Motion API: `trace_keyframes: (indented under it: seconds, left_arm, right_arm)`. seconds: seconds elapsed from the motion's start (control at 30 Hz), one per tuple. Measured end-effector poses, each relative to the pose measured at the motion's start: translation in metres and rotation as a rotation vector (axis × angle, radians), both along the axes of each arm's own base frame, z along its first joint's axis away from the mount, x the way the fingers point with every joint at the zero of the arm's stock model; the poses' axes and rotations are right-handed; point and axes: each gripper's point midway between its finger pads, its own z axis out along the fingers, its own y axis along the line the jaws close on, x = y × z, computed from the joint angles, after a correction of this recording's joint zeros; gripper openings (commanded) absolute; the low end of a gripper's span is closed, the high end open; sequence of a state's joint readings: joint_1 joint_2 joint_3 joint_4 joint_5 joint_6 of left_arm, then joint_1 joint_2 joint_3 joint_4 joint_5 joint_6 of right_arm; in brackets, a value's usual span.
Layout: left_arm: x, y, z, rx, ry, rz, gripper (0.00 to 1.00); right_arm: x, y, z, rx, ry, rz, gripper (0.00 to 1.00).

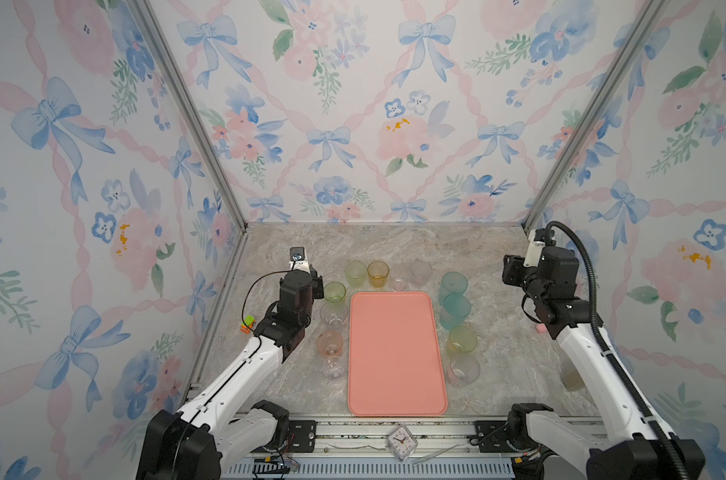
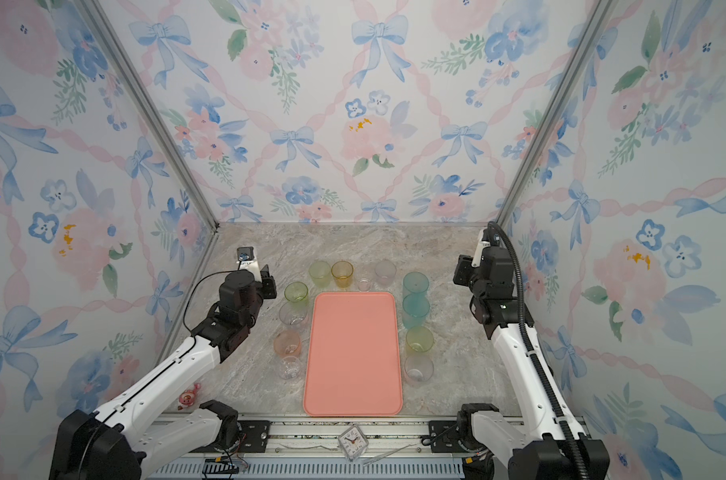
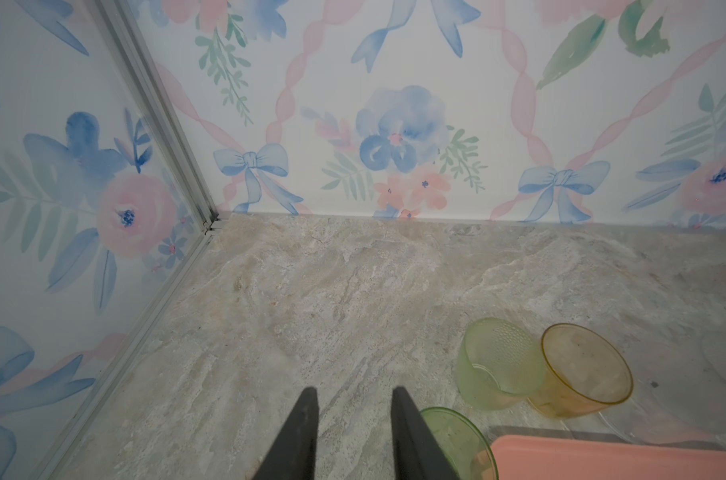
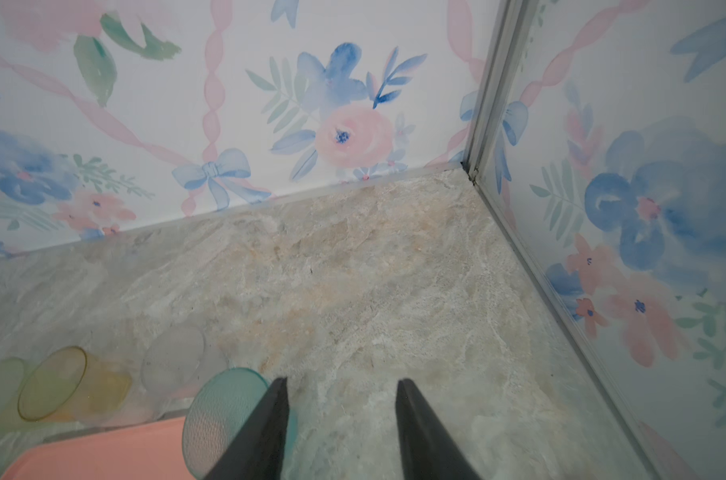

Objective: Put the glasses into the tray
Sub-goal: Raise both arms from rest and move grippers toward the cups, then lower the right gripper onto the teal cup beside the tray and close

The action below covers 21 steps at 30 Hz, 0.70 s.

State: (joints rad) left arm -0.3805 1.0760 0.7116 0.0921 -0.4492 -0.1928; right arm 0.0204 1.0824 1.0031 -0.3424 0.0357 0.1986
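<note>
Salmon tray lies bare mid-frame in both top views; the glasses all stand on the counter along its left, upper and right edges; the left gripper is spread and empty, green glass just right of it; the right gripper is spread too, teal glass further off leftward.

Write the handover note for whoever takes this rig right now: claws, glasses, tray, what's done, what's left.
Left claw: open, empty, next to the green glass.
Right claw: open, empty, beside the teal glass.
Tray: mid-table, empty.
Glasses: all upright on the table around the tray, four along its left side, four behind it, four along its right side.
Done: nothing placed yet.
Left: every glass goes into the tray.
</note>
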Motion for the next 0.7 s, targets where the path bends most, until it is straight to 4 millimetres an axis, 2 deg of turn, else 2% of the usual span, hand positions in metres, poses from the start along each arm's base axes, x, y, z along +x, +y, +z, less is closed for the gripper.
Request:
trace_keyframes:
  seconds: [0.2,0.3,0.47,0.7]
  left_arm:
    - [0.008,-0.010,-0.006,-0.013,0.070,-0.030,0.33]
    - [0.012,-0.016,-0.008,-0.020,0.094,-0.047,0.33]
    - [0.015,-0.022,-0.016,-0.040,0.127,-0.075,0.33]
    - [0.019,-0.019,-0.029,-0.080,0.167,-0.083,0.32]
  right_arm:
    - [-0.010,0.029,-0.061,0.064,0.320,0.088,0.30]
    - [-0.006,0.043,-0.082,0.071,0.424,0.120,0.24]
    - [0.006,0.055,-0.095,0.079,0.494,0.141,0.19]
    - [0.027,0.062,-0.103,0.078,0.530,0.148,0.19]
